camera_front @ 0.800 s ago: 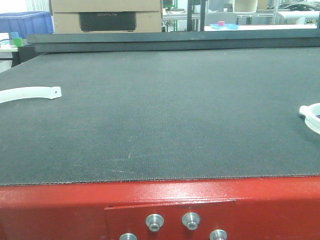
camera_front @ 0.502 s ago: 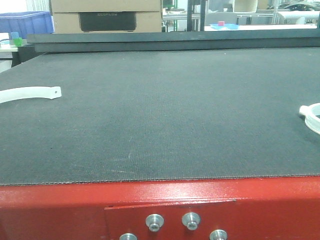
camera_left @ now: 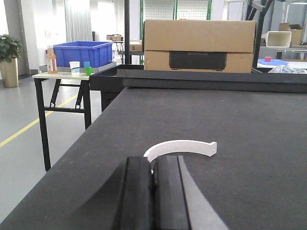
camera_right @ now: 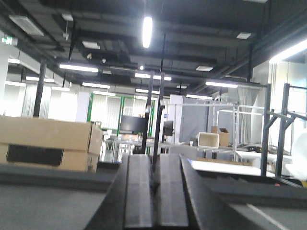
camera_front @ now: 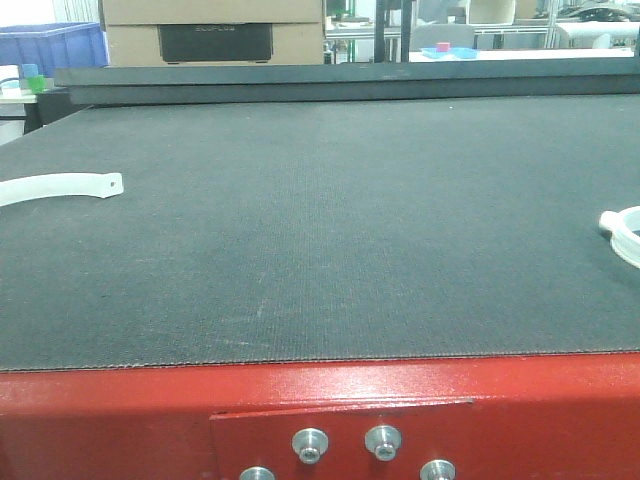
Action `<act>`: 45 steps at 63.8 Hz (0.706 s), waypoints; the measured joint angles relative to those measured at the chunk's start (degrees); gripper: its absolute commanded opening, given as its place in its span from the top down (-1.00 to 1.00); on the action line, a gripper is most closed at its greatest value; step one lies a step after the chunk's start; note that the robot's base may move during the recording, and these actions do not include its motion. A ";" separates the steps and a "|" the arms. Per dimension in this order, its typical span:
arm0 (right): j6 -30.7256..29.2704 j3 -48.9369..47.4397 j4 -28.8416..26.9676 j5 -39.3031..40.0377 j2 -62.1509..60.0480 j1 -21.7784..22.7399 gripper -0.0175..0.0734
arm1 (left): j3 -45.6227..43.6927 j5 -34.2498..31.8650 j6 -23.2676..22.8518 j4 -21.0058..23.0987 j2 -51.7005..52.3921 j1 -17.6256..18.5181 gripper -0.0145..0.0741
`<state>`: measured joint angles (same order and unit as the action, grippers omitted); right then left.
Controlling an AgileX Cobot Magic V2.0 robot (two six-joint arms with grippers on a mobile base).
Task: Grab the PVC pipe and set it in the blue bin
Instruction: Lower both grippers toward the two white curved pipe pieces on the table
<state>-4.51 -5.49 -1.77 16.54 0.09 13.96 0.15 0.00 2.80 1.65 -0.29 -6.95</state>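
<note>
on the black mat [camera_left: 249,124]: curved white pipe piece [camera_left: 180,145] lies just ahead of left gripper [camera_left: 153,165].
left gripper: pressed together; should spread first, then go low.
right gripper [camera_right: 154,163]: pressed together, empty.

Grey, red, white, blue, tan and black.
The counter [camera_front: 330,230] is dark grey with a fine woven grain. Its front frame [camera_front: 120,420] is glossy red, set with silver bolts [camera_front: 310,443]. The curved PVC piece [camera_front: 60,187] and the ring [camera_front: 625,232] are white. The bin [camera_left: 82,52] is blue, and the cardboard box [camera_left: 199,33] is tan with a black panel [camera_left: 197,60]. The left claw [camera_left: 153,191] and right claw [camera_right: 153,191] are black.
</note>
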 measured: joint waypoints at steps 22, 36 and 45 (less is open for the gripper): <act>0.00 -9.82 -1.80 -18.97 -0.09 0.00 0.99 | 0.00 0.00 0.12 -3.41 0.00 0.00 0.92; 0.00 -13.95 -1.85 -27.72 1.58 0.00 0.99 | 0.00 -2.35 0.12 -3.41 0.00 0.00 0.92; 0.00 -17.97 -1.94 -30.63 6.48 0.00 0.99 | 0.00 -7.06 0.12 -1.65 0.00 0.00 0.92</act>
<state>-4.51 -23.46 -3.71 -14.09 6.58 13.96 0.15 -7.06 2.92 0.00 -0.29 -6.95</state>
